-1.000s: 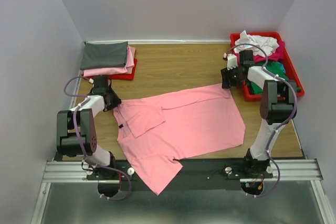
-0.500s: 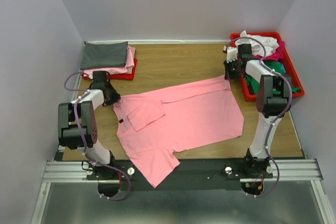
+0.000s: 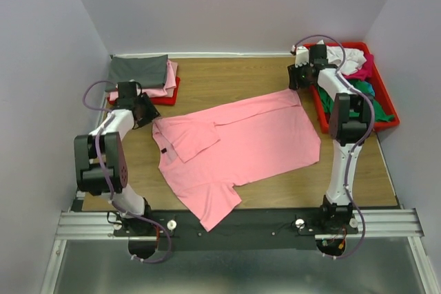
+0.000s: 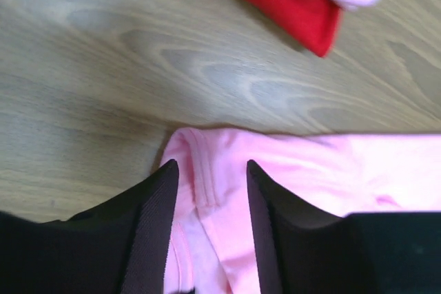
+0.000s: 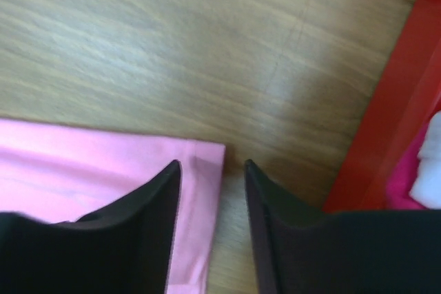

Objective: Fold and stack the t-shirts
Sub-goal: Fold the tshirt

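Right red tray brims with crumpled tees; left tray bears folded grey over pink. Smooth pink t-shirt sprawls on woodgrain table, left gripper and right gripper opening at its corners.

Soft, even light falls from above in the overhead view, which is sharp, with faint shadows under the arms on the desk. Both wrist views are softer: the wood grain blurs, the dark tool fingers are out of focus, and a pale sheen crosses the wood.
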